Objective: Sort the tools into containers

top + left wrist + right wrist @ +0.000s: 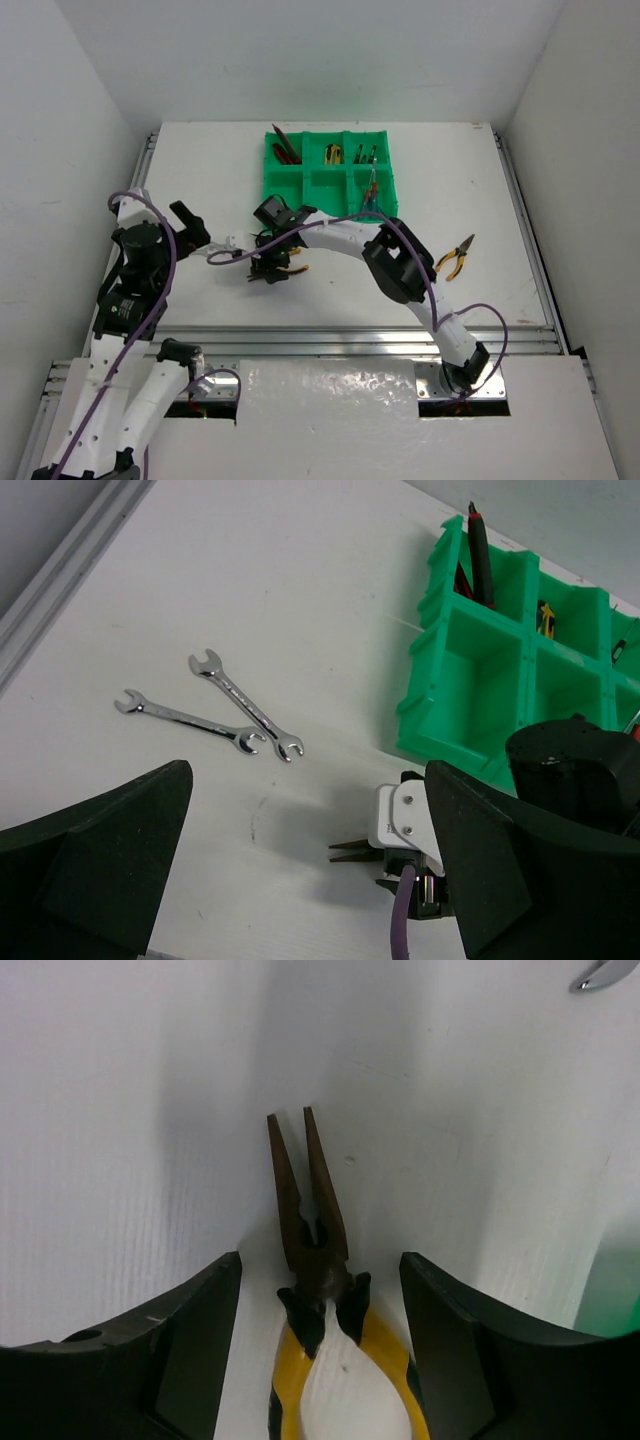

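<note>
Sorting is being judged partly done. Tools (pixel 285 150) are lying in four compartments of the green tray (pixel 292 186). Yellow-handled pliers (pixel 305 1190), on the table (pixel 200 160) just nearer than the tray, are being straddled by the right tool (pixel 320 1260), jaws apart, nothing gripped. Left tool (pixel 308 780) is being held wide open, empty. Wrenches (pixel 190 718) left of the tray and second pliers (pixel 455 260) right of it are awaiting sorting.

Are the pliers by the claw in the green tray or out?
Out. The pliers lie flat on the table between the open fingers of the right claw, apart from the tray.

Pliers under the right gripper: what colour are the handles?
Yellow; the pliers show best in right wrist view.
</note>
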Robot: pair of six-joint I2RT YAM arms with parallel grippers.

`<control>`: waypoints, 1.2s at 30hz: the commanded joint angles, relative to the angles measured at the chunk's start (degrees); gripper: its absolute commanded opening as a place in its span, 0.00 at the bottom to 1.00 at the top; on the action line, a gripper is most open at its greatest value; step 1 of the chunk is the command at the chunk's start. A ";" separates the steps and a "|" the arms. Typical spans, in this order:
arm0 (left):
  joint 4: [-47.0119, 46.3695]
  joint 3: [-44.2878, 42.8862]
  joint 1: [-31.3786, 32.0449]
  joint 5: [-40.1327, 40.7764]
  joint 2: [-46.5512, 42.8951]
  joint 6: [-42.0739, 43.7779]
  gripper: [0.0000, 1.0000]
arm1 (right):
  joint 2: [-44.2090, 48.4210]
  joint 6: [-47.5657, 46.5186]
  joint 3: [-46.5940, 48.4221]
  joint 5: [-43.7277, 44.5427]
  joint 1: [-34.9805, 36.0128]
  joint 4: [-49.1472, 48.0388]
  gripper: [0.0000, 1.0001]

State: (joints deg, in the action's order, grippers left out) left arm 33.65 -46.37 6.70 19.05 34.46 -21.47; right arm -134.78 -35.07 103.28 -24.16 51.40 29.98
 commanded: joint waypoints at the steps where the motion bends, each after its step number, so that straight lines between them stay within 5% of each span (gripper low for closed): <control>1: -1.22 -0.39 0.16 3.70 -1.58 -0.76 1.00 | -1.53 -0.96 3.06 -2.73 0.20 -1.06 0.64; 6: -0.51 -0.48 0.07 6.44 -4.31 -1.64 1.00 | -2.33 -1.84 1.48 -2.03 0.28 0.87 0.29; 7: -0.51 -0.48 0.07 6.61 -4.83 -1.73 1.00 | -2.33 -2.28 1.39 -1.77 0.28 1.31 0.15; 9: -0.51 -0.39 0.07 6.96 -5.10 -1.73 1.00 | -2.59 -2.81 1.48 -1.06 0.37 3.59 0.07; 15: -0.51 -0.39 0.07 6.97 -5.45 -1.90 1.00 | 0.39 -0.54 -1.23 0.78 0.98 3.79 0.01; 25: -0.16 -0.56 0.07 8.02 -6.77 -2.26 1.00 | 18.40 20.82 -23.56 4.29 1.16 -23.71 0.00; 36: -0.34 -0.48 0.07 7.58 -6.77 -2.17 1.00 | 26.14 31.90 -31.21 16.77 0.90 -29.63 0.00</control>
State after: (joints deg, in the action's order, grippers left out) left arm 34.70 -46.37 6.70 26.48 27.49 -23.31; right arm -113.27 -7.79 72.60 -12.08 52.27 5.87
